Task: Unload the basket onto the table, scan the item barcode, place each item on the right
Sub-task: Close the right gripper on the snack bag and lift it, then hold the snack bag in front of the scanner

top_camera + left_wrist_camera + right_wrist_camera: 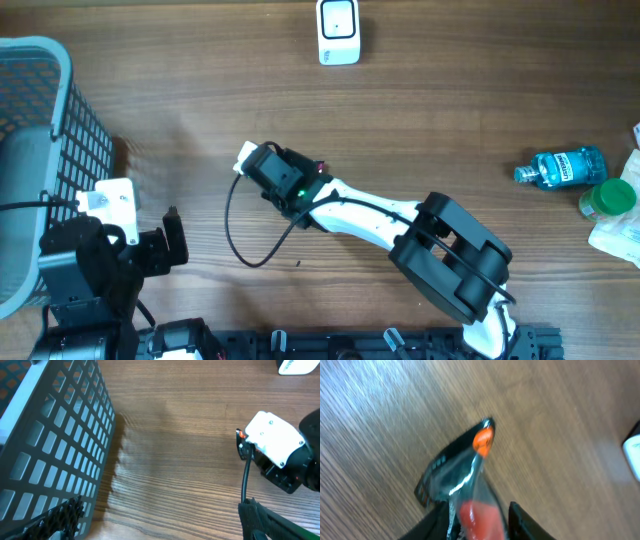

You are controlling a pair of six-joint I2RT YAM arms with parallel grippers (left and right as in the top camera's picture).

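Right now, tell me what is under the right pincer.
A clear packet with black and orange print sits between the fingers of the right pincer, with the wooden table behind it. Overhead, the pincer hides it almost wholly; no barcode shows.

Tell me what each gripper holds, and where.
The right gripper is closing on a clear-and-black plastic packet at its near end; the left gripper holds nothing.

Left fingers [272, 522] spread wide, right fingers [527, 522] closing

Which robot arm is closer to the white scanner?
Right. The right end effector, closing on a packet, is at mid-table, below and left of the scanner. The left end effector is farther off, down by the basket.
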